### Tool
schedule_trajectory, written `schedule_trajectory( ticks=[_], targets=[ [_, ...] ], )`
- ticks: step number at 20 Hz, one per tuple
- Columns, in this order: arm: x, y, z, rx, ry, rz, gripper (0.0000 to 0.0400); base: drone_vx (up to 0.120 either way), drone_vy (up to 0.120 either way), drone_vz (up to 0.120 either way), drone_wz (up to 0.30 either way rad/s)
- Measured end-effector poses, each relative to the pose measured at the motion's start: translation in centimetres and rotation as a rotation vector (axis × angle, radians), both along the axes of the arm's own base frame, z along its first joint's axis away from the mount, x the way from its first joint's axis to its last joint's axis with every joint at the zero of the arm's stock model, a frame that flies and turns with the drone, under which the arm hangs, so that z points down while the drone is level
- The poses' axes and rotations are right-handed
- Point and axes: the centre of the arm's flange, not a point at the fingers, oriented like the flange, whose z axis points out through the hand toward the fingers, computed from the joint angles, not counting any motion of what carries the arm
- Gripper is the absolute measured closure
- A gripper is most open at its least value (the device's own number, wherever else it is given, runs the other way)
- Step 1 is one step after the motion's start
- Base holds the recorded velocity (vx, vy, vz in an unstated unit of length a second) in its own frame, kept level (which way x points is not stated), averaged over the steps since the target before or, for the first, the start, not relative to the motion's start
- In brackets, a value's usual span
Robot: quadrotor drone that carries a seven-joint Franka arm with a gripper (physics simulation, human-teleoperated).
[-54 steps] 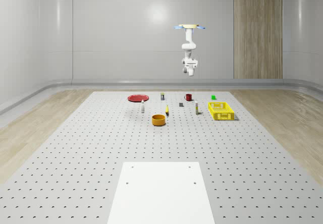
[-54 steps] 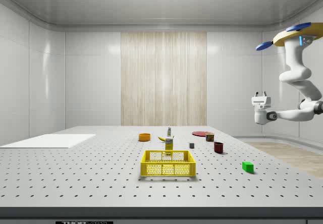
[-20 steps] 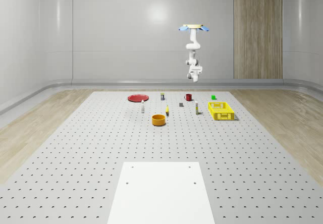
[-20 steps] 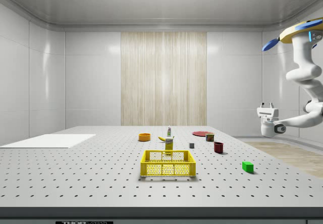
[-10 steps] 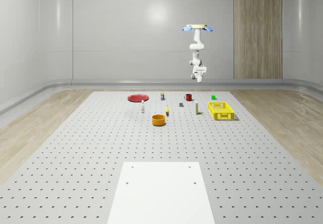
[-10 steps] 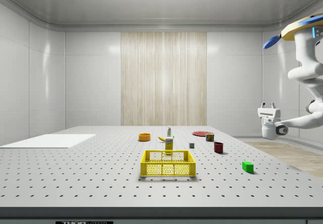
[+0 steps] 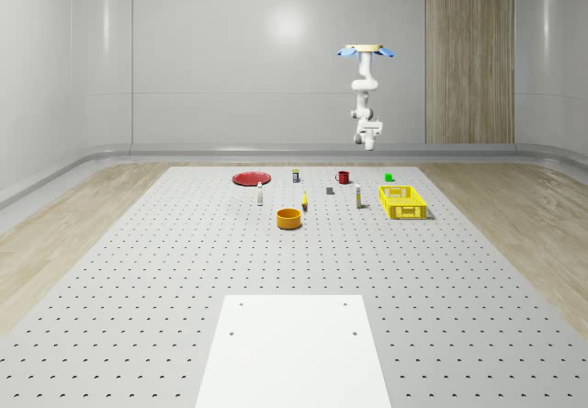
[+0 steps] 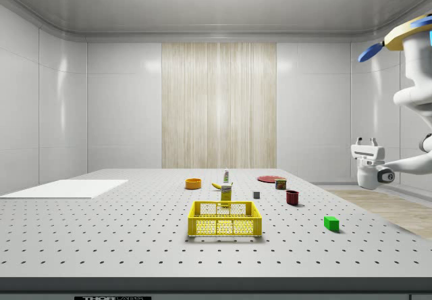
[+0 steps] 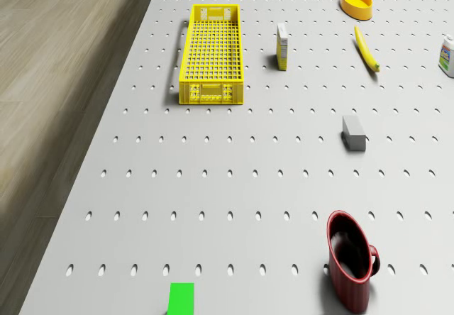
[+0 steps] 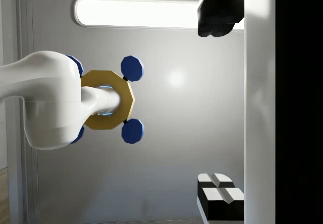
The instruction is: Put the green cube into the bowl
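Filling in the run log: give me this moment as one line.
phase: approach | drone: hovering high near table's far edge | gripper: open, pointing up, empty | green cube: on table | bowl: empty

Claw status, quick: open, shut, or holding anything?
Claw: open, holding nothing, pointing up in mid-air; green cube sits on the table.

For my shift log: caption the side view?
Drone hovers beyond table's far-right edge, gripper open upward, green cube untouched.
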Motion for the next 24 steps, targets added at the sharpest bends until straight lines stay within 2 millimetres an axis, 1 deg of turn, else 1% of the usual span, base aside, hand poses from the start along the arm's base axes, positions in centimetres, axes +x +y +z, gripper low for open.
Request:
schedule_trajectory(
  ticks=[8, 12, 14, 16, 17, 19, 21, 23, 24],
  targets=[
    [-0.1, 1.0, -0.1, -0.096, -0.006, -0.003, 0.0, 0.0, 0.12, 0.0, 0.0],
    [-0.1, 2.2, -0.3, -0.221, -0.009, -0.006, 0.0, 0.0, 0.12, 0.0, 0.0],
    [-0.1, 3.1, -0.6, -0.322, -0.01, -0.009, 0.0, 0.12, 0.12, 0.0, 0.0],
    [-0.1, 4.4, -1.2, -0.461, -0.011, -0.012, 0.0, 0.12, 0.1, 0.0, 0.0],
    [-0.1, 5.1, -1.7, -0.548, -0.012, -0.015, 0.0, 0.12, 0.0, 0.0, 0.0],
    [0.0, 6.8, -3.0, -0.763, -0.012, -0.02, 0.0, 0.12, 0.0, -0.04, 0.0],
    [0.0, 8.4, -5.2, -1.035, -0.012, -0.028, 0.0, 0.12, 0.0, -0.12, 0.0],
    [0.1, 9.4, -8.3, -1.359, -0.011, -0.037, 0.0, 0.12, 0.0, -0.12, 0.0],
    [0.2, 9.5, -10.0, -1.531, -0.01, -0.042, 0.0, 0.12, 0.0, -0.12, 0.0]
  ],
)
